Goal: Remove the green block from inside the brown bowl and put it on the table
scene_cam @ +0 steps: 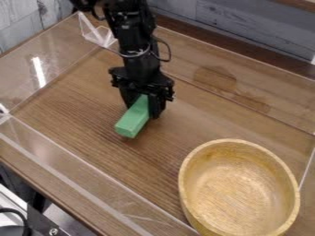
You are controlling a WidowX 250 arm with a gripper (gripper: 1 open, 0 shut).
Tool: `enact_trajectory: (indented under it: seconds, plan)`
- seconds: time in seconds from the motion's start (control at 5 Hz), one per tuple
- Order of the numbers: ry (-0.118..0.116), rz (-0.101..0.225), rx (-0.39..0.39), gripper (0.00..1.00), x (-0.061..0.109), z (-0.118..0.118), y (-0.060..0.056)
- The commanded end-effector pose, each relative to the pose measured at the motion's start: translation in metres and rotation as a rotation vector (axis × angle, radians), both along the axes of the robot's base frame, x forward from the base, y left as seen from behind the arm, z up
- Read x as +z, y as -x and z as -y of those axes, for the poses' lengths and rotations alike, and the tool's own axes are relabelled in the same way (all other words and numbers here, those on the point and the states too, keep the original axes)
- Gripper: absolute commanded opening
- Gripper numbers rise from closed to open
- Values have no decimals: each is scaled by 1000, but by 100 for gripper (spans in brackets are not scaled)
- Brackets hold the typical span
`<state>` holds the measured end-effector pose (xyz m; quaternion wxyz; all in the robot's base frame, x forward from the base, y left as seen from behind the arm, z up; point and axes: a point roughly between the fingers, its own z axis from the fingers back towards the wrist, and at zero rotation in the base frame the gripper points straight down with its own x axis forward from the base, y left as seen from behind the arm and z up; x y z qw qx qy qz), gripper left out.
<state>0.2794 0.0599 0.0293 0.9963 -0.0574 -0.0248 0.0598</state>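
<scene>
Green block: a small, plain, elongated bar [132, 119], outside the bowl and over the open wooden surface to its upper left; its upper end lies at the gripper, its lower end points toward the lower left of the view.
Block's contact with the table: cannot be told from this angle.
Gripper: black [144, 99], directed downward, its jaws closed together on the upper end of the green block; the fingertips are dark and partly hidden.
Robot arm: black and jointed [132, 41], entering at the top edge of the view and descending to the gripper, with a thin dark cable looping at its right side.
Table: brown, with wood grain [74, 111], extending beneath the arm, the block and the bowl.
Bowl: round, light tan, thick-rimmed [239, 188], at the lower right, well apart from the block and the gripper; its visible interior holds nothing.
Clear walls: low and transparent [234, 48], along the far side of the table, with a pale surface behind.
Dark cable: curved [15, 214], at the lower left corner, beyond the table's near edge, beside dark equipment [43, 224] only partly in view.
</scene>
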Motion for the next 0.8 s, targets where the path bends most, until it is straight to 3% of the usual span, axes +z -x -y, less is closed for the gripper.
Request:
enact_trajectory:
  seconds: [0.0, 0.6]
  plan:
    - [-5, 42, -14, 0, 11, 2, -11]
    - [24, 12, -38, 0, 7, 13, -12]
